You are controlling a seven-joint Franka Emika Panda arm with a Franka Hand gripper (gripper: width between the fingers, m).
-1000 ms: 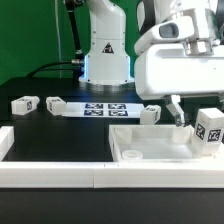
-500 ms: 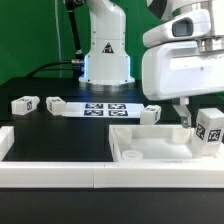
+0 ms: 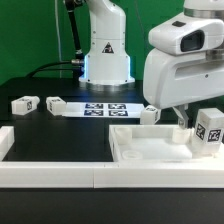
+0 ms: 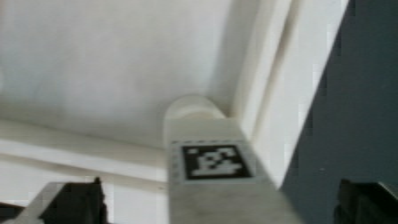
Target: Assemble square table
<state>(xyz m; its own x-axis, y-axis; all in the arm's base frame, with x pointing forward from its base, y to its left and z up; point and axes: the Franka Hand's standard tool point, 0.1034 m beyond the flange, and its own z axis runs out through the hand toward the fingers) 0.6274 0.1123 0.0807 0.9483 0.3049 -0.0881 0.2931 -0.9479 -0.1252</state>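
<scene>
Four leg blocks on my feed right now: the first leg block (image 3: 25, 103) sits way over on the exterior view's left, and the second leg block (image 3: 55, 104) is just beside it. The third leg block (image 3: 150, 113) is right behind the middle of the back rim of the square table top (image 3: 160, 145), and the fourth leg block (image 3: 208, 127) stands upright at the top's edge on the exterior view's right. The top lies flat, rim up, on the black table (image 3: 60, 135), just behind the long white front rail (image 3: 50, 172). My gripper (image 3: 183, 120) hangs low over the top's back rim, right at block four, mostly hidden by the wrist housing. On the wrist view the dark fingertips (image 4: 71, 200) are spread wide with a tagged block (image 4: 214, 150) between them, standing upright in the top's corner. Dark table shows between it and one finger, so nothing's pinched. It's the fourth leg block. The marker board (image 3: 105, 108) lies flat at the back.
</scene>
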